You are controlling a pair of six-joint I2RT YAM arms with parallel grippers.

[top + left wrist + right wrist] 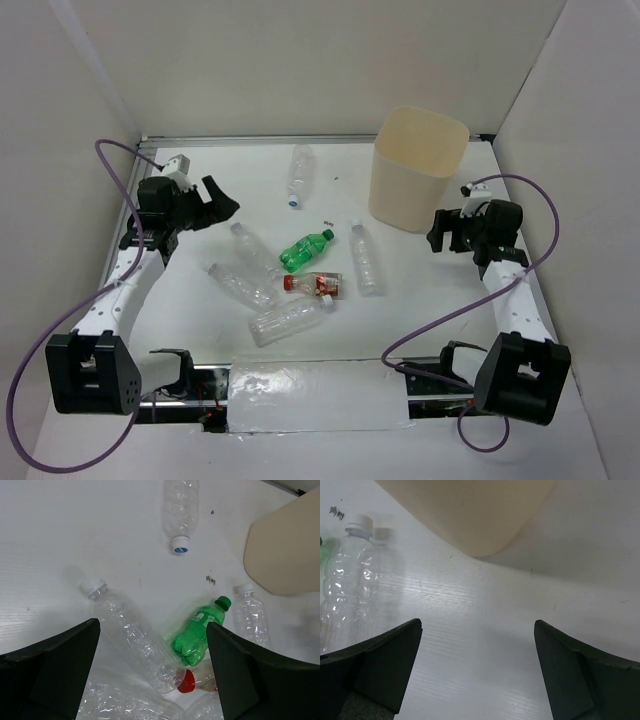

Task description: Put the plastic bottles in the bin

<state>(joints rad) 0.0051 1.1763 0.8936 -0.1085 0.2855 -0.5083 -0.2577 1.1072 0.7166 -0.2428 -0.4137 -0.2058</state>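
Left wrist: green bottle [196, 636] beneath parted fingers [50, 675].

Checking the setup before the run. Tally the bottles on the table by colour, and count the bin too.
Clear bottles: 5
Green bottle: 1
Red-capped bottle: 1
Bin: 1
Total: 8

Bright, even light washes the white table [420, 290] flat. A soft shadow spreads beside the bin [470, 510]; the top view looks grainy.
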